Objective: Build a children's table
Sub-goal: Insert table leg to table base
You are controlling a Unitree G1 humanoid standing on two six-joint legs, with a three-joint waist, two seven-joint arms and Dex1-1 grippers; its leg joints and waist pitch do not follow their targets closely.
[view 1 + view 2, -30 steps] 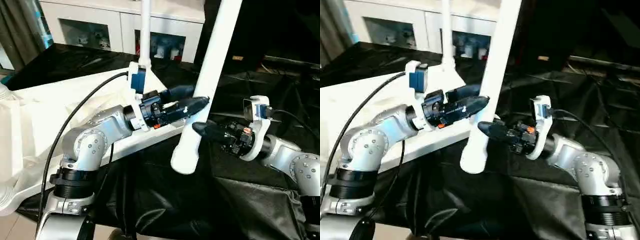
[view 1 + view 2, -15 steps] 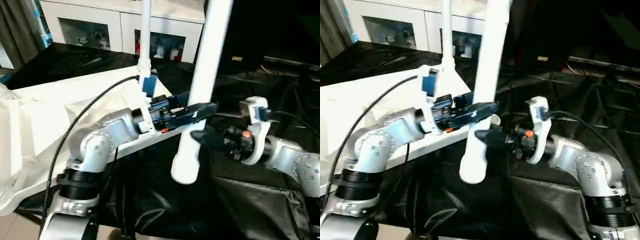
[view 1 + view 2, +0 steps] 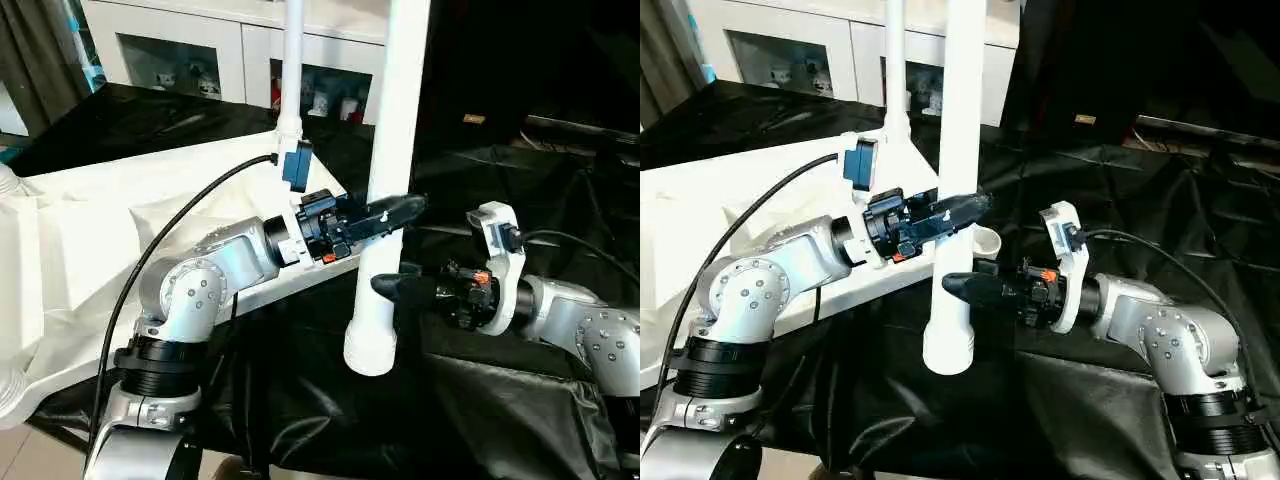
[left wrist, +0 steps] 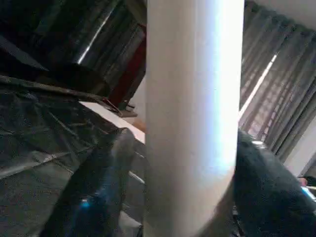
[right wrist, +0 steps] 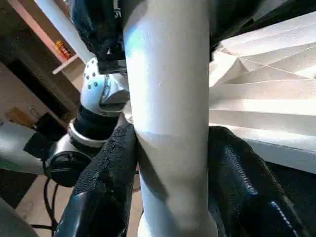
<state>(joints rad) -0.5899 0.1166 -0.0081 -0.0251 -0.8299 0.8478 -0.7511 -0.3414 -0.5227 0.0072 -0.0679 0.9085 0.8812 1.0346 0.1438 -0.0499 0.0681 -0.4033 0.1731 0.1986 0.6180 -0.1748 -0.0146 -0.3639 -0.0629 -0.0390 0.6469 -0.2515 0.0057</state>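
Note:
The children's table top (image 3: 90, 230) lies upside down at the left, and one white leg (image 3: 291, 70) stands upright in its far corner. A second white leg (image 3: 397, 140) hangs upright over the black cloth, its hollow end (image 3: 369, 352) down. My right gripper (image 3: 388, 287) is shut on its lower part, and both fingers (image 5: 108, 173) press its sides. My left gripper (image 3: 405, 208) reaches across higher up and is open. Its fingers (image 4: 98, 187) flank that leg (image 4: 192, 123) closely, with a sliver of gap at one tip. An empty round corner socket (image 3: 986, 238) sits just behind the held leg.
A black-draped work table (image 3: 500, 400) spreads under and to the right of the arms. A white cabinet (image 3: 200, 50) with glass doors stands at the back. A black cable (image 3: 180, 215) loops from my left wrist camera down along the arm.
The held leg has swung from tilted to upright. My left gripper has barely moved, but its fingers have narrowed around the leg. The right gripper keeps its grip, a little lower.

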